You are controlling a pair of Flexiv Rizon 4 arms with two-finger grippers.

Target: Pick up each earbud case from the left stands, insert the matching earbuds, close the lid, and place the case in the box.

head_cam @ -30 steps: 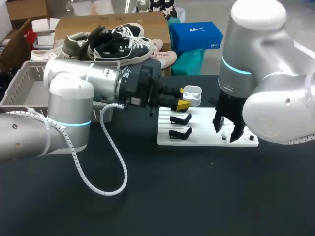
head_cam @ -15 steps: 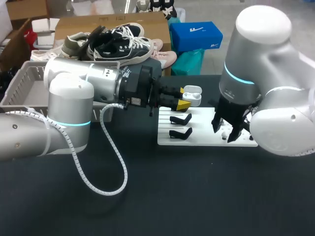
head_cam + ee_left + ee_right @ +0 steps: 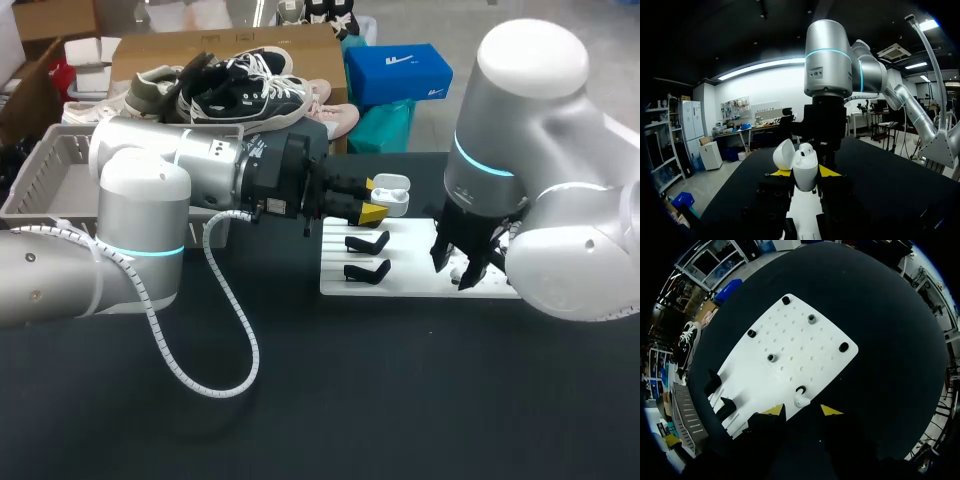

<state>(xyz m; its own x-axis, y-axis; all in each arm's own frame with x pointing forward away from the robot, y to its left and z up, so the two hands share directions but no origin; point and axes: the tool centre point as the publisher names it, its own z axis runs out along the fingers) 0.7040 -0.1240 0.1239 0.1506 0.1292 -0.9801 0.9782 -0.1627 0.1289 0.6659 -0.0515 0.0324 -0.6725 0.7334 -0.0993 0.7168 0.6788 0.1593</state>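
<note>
In the head view, your left arm [image 3: 140,215] stretched level above the desk [image 3: 330,400], its jaws clenched on the earbud case [image 3: 394,195]. The case was held in the air by the far edge of the white board [image 3: 415,275]. Two black stands [image 3: 367,243] stood on the board's left part. Your right arm [image 3: 520,150] hung down over the board's right part, its jaws close above the surface there. A grey basket [image 3: 50,170] sat well to the left of the board.

In the left wrist view, the earbud case [image 3: 804,172] stood upright between the yellow tips, gripped from both sides. Its lid [image 3: 783,152] was swung open and a seated earbud [image 3: 806,149] showed at its mouth. Your right arm [image 3: 827,75] stood straight ahead of the case.

In the right wrist view, the jaws were part open over the white board [image 3: 790,355]. A loose earbud [image 3: 801,401] lay at the board's near edge, just ahead of the yellow tips and between them, touched by neither. Black pegs [image 3: 812,318] dotted the rest of the board, the black stands [image 3: 725,407] stood at one end, and the grey basket [image 3: 685,415] lay beyond that end.
</note>
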